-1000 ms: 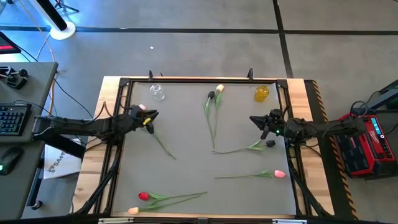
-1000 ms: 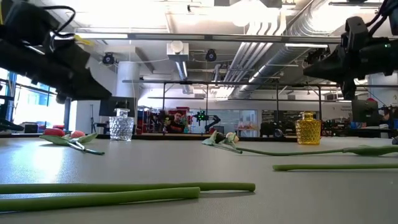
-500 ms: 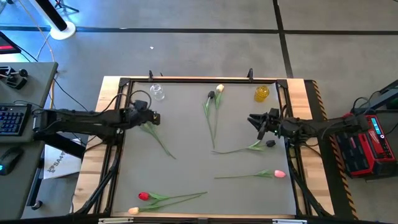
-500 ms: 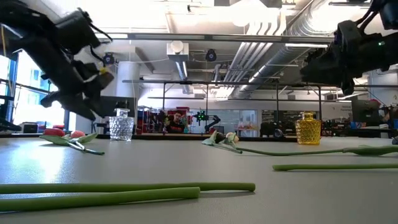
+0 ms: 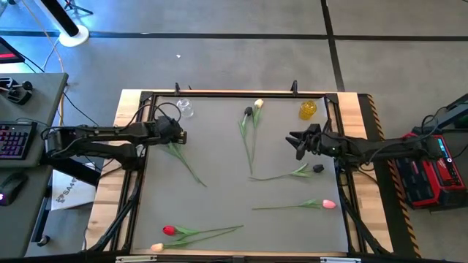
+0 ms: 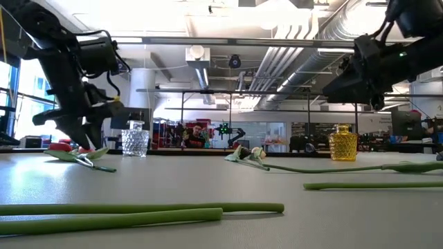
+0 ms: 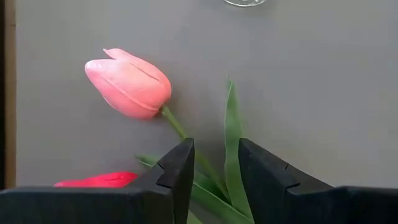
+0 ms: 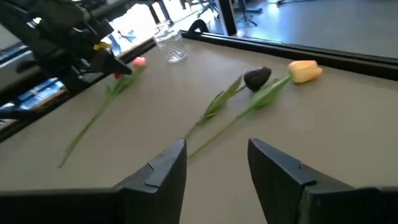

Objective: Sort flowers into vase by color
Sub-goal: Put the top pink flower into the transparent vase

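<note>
By the clear vase (image 5: pixel 185 109), a pink tulip (image 7: pixel 129 84) and a red tulip (image 7: pixel 99 180) lie on the grey table. My left gripper (image 5: pixel 178 136) points down over them, open. Its fingers stand on either side of the pink tulip's stem (image 7: pixel 180 130) and a leaf (image 7: pixel 231 124), just below the head. My right gripper (image 5: pixel 296 144) hangs open above the table's right side, with nothing between its fingers (image 8: pixel 214 155). A cream-yellow tulip (image 8: pixel 305 70) and a near-black tulip (image 8: pixel 257 77) lie side by side at the far edge. My left gripper comes from above with one finger on each side of the pink tulip's stem (image 7: pixel 200 163), which lies flat on the table. Whether the fingers touch the stem or the leaf, I cannot tell.
A yellow vase (image 5: pixel 308 109) stands at the far right. Another dark tulip (image 5: pixel 317 168) and a pink tulip (image 5: pixel 328 204) lie at the right. A red tulip (image 5: pixel 169 231) and a cream tulip (image 5: pixel 156 248) lie at the near left. A raised frame (image 5: pixel 219 95) rims the table.
My left gripper has tipped to point downward and gone down onto the pink and red tulips, which lie where they were. My right gripper has opened and moved a little toward the table's left.
</note>
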`<action>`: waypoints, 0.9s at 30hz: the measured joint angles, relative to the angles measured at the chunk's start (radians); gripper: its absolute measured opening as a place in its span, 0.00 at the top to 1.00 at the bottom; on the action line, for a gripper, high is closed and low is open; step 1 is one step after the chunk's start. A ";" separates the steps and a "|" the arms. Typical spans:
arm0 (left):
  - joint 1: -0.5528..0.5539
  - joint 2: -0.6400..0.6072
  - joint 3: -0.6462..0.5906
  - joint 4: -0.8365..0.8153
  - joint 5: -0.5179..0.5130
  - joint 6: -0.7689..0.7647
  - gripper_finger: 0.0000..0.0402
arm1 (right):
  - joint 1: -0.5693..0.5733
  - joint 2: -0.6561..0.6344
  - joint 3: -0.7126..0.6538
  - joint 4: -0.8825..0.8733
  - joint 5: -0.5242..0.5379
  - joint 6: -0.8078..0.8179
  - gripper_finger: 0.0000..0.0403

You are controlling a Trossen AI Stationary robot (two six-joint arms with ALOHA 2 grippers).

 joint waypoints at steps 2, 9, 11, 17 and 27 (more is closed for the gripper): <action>0.007 0.000 0.000 0.000 -0.001 0.009 0.74 | -0.012 0.032 0.014 0.001 0.000 -0.021 0.61; 0.040 0.002 0.000 -0.021 -0.011 0.012 0.80 | -0.050 0.105 0.047 0.001 -0.001 -0.066 0.61; 0.053 0.012 0.000 -0.019 -0.014 0.018 0.81 | -0.051 0.117 0.051 0.002 -0.001 -0.065 0.61; 0.087 0.082 0.000 -0.008 -0.016 0.023 0.82 | -0.051 0.137 0.051 0.001 -0.041 -0.041 0.61; 0.098 0.199 0.003 0.124 -0.022 0.106 0.84 | -0.050 0.138 0.051 0.001 -0.079 -0.041 0.61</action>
